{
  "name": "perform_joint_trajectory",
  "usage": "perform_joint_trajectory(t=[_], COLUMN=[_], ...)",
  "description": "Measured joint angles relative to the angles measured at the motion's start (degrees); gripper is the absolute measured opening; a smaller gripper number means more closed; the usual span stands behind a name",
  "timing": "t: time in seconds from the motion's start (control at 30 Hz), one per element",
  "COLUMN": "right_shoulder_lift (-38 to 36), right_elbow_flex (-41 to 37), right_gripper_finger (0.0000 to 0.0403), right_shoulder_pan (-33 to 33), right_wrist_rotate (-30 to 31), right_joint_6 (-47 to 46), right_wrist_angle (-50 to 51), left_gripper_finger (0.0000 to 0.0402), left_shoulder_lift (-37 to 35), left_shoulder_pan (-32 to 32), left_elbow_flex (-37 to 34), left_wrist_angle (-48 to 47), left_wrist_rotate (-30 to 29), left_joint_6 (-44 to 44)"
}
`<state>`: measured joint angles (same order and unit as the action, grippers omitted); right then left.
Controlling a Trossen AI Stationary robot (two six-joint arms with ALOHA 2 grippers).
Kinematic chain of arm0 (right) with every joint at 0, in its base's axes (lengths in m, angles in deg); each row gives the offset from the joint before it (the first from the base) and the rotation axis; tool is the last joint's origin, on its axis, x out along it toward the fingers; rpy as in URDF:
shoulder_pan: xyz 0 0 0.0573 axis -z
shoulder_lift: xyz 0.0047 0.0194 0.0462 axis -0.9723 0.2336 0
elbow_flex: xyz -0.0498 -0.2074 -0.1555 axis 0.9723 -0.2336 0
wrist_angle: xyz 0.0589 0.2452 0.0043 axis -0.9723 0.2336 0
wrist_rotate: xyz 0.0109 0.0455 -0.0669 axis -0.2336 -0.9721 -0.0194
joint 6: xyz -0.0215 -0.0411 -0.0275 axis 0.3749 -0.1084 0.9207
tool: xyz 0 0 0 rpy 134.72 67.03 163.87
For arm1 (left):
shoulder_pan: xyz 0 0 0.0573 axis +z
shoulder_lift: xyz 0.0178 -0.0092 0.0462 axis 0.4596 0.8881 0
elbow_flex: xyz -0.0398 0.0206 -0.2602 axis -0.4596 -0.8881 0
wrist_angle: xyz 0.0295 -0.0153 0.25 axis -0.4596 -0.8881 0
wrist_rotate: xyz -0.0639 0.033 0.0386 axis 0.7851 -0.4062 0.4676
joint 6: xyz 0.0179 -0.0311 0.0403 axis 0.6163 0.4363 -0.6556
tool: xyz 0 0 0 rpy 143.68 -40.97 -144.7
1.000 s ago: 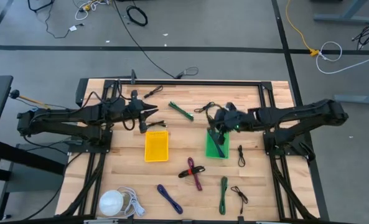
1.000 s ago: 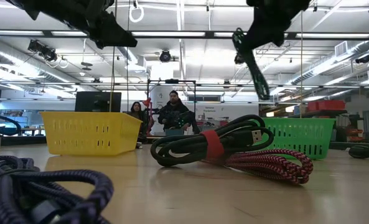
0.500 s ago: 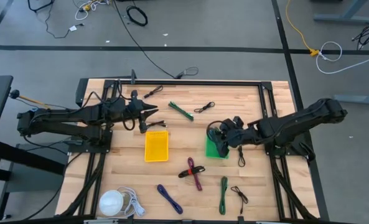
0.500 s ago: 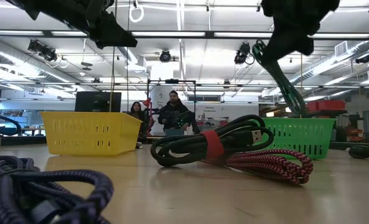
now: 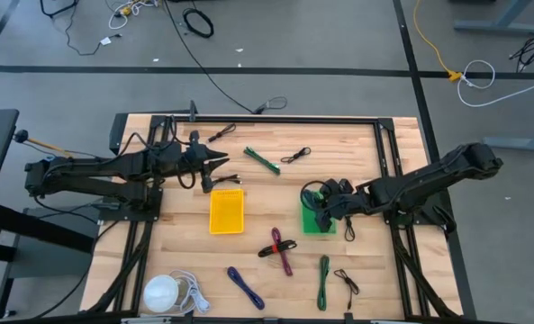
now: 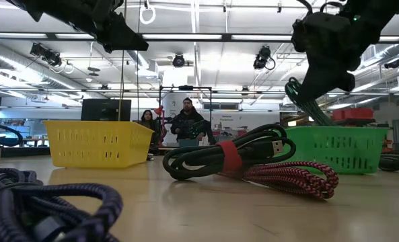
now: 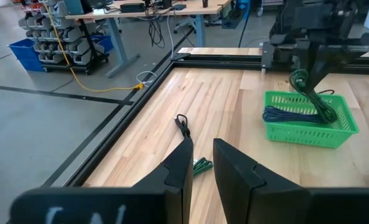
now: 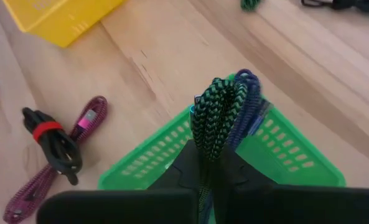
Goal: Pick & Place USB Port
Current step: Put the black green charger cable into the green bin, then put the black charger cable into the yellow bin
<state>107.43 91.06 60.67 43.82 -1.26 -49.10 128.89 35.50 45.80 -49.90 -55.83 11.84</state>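
Right wrist view: green cable (image 8: 216,118) clamped in right end effector (image 8: 210,163), apparently over green basket (image 8: 284,155).

Over the last second the right gripper (image 5: 325,209) has swung from about 12 o'clock of the green basket (image 5: 313,223) down over its middle, carrying the green braided cable (image 8: 214,118) lower. In the low view the cable's dangling end has dropped from clear air to the basket's rim (image 6: 334,132).
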Motion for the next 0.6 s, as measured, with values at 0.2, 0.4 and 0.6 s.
perform_joint_trajectory(t=[0.2, 0.4, 0.6], right_shoulder_lift=[0.0, 0.02, 0.02], right_elbow_flex=[-3.08, -3.68, -3.68], right_gripper_finger=[0.0021, 0.01, 0.0155], right_shoulder_pan=[1.22, 2.62, 3.41], right_wrist_rotate=[0.29, 1.06, 0.62], right_joint_6=[0.02, 1.21, 3.51], right_wrist_angle=[-3.78, -3.86, -5.68], left_gripper_finger=[0.0069, 0.0069, 0.0069], left_shoulder_lift=[0.0, 0.02, 0.02], left_shoulder_pan=[0.0, 0.0, 0.0], left_elbow_flex=[0.0, 0.0, 0.0], left_wrist_angle=[0.01, 0.01, 0.01], left_wrist_rotate=[0.01, 0.01, 0.0], left_joint_6=[0.0, 0.0, 0.0])
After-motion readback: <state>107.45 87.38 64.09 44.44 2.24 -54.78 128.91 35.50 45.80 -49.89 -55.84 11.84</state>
